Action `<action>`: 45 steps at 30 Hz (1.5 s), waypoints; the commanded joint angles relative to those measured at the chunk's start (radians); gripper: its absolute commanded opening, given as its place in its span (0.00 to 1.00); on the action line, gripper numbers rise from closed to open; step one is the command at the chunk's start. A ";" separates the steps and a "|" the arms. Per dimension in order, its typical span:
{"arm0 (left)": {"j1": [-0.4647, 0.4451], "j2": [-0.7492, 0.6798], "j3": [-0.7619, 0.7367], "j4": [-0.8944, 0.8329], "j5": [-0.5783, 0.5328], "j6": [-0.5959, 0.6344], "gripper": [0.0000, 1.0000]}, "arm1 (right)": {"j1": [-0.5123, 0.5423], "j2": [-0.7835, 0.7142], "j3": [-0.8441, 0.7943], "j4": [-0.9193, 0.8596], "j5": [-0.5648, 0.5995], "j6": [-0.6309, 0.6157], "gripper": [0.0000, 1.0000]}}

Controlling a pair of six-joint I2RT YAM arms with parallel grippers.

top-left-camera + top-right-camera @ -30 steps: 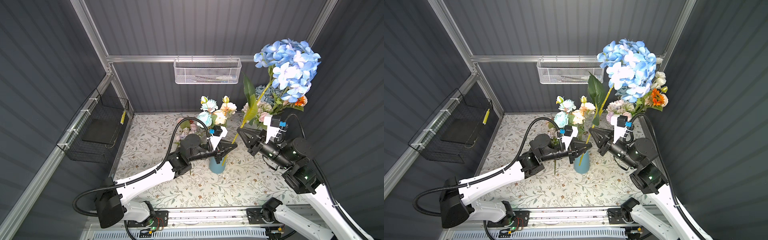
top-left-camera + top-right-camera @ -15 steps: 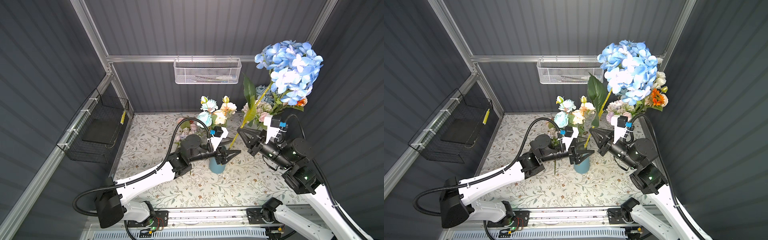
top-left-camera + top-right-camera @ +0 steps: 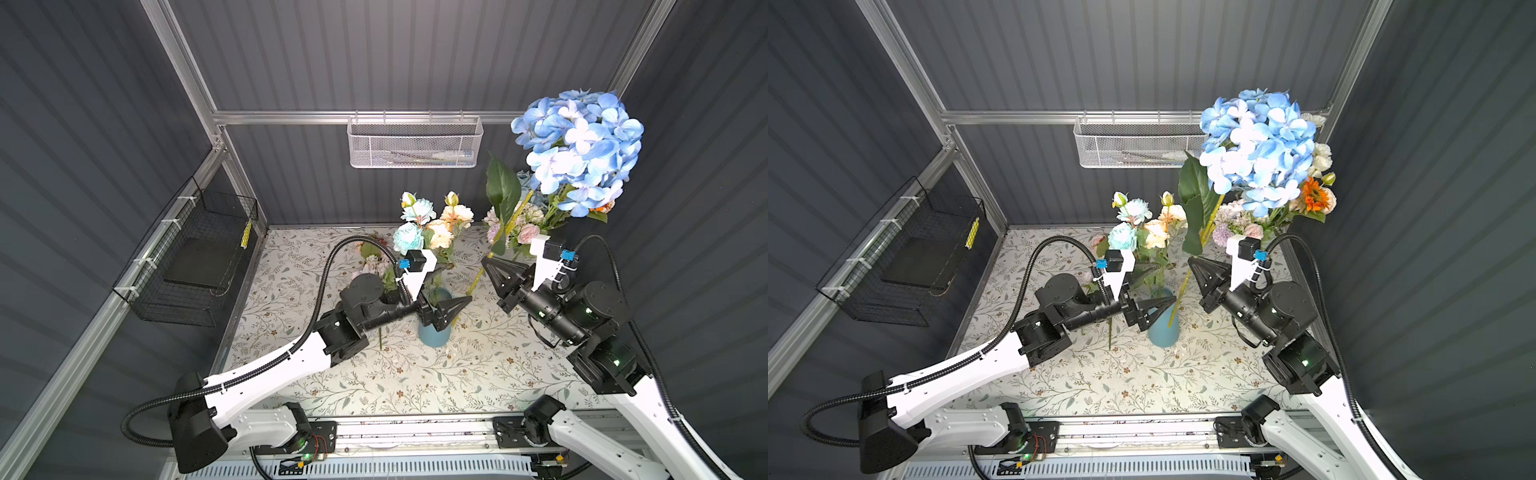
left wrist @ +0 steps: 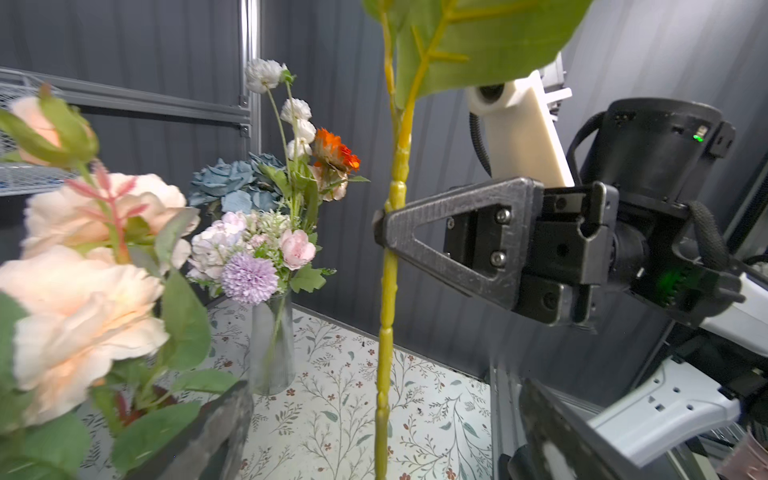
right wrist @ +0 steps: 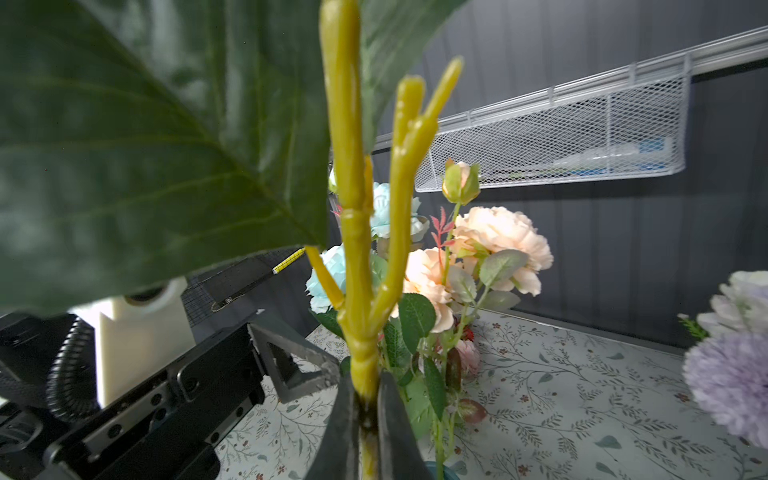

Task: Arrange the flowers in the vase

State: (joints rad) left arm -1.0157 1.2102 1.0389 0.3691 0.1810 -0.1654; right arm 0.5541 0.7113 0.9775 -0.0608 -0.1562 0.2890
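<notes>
A blue vase [image 3: 434, 332] [image 3: 1163, 328] stands mid-table and holds peach and pale blue flowers [image 3: 432, 224] [image 3: 1142, 224]. A tall spray with a big blue bloom [image 3: 577, 149] [image 3: 1258, 145] leans up to the right. Its yellow-green stem [image 4: 386, 316] [image 5: 357, 291] runs down to the vase mouth. My right gripper [image 3: 485, 261] [image 3: 1190, 259] [image 5: 368, 419] is shut on that stem above the vase. Lower down, my left gripper [image 3: 457, 284] [image 3: 1163, 289] [image 4: 382, 440] is open, its fingers standing wide on either side of the stem without touching it.
A clear glass vase [image 4: 270, 345] with a mixed bouquet [image 3: 523, 224] stands at the back right. A white mesh basket [image 3: 413, 143] hangs on the back wall and a black wire basket [image 3: 199, 257] on the left wall. A loose spray [image 3: 374, 262] lies behind my left arm.
My left gripper, shut around the stem a second ago, has opened wide. The right gripper kept its hold, and the blue bloom drifted slightly to the right.
</notes>
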 commanded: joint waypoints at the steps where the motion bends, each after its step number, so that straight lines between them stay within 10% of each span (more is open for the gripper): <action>1: 0.002 -0.001 -0.012 -0.022 -0.070 0.039 0.99 | -0.001 0.003 -0.003 0.046 0.055 -0.065 0.00; 17: 0.022 0.012 -0.023 0.010 -0.125 -0.001 0.99 | -0.001 0.147 0.009 0.309 0.025 -0.189 0.00; 45: 0.026 0.019 -0.033 0.006 -0.137 -0.012 0.99 | 0.079 0.191 -0.491 0.618 0.154 -0.152 0.00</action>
State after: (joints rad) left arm -0.9977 1.2263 1.0195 0.3588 0.0509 -0.1646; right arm 0.6052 0.8814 0.4900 0.5285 -0.0513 0.1562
